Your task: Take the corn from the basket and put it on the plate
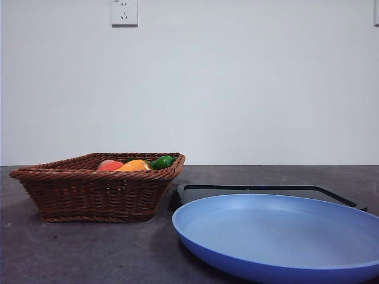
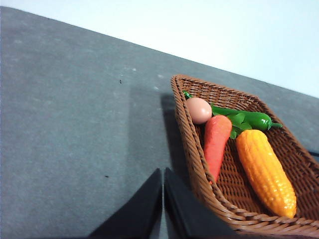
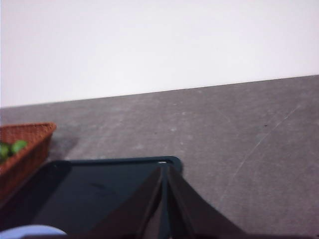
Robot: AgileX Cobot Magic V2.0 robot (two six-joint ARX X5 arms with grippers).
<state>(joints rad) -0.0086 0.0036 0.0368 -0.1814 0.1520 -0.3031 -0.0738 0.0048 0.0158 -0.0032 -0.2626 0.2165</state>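
The orange-yellow corn [image 2: 265, 173] lies in the brown wicker basket [image 2: 194, 164], beside a red-orange carrot-like vegetable [image 2: 217, 144], a green pepper [image 2: 246, 119] and a pinkish egg-shaped piece [image 2: 199, 110]. In the front view the corn [image 1: 134, 166] just peeks over the rim of the basket [image 1: 95, 189] at the left. The blue plate [image 1: 278, 236] sits near and large at the right. My left gripper [image 2: 163, 174] is shut, above the table just outside the basket's rim. My right gripper [image 3: 164, 172] is shut, short of the black tray.
A flat black tray [image 1: 260, 192] lies behind the plate and next to the basket; it fills the near part of the right wrist view [image 3: 99, 194]. The dark grey table [image 2: 75, 124] meets a white wall with a socket [image 1: 124, 12].
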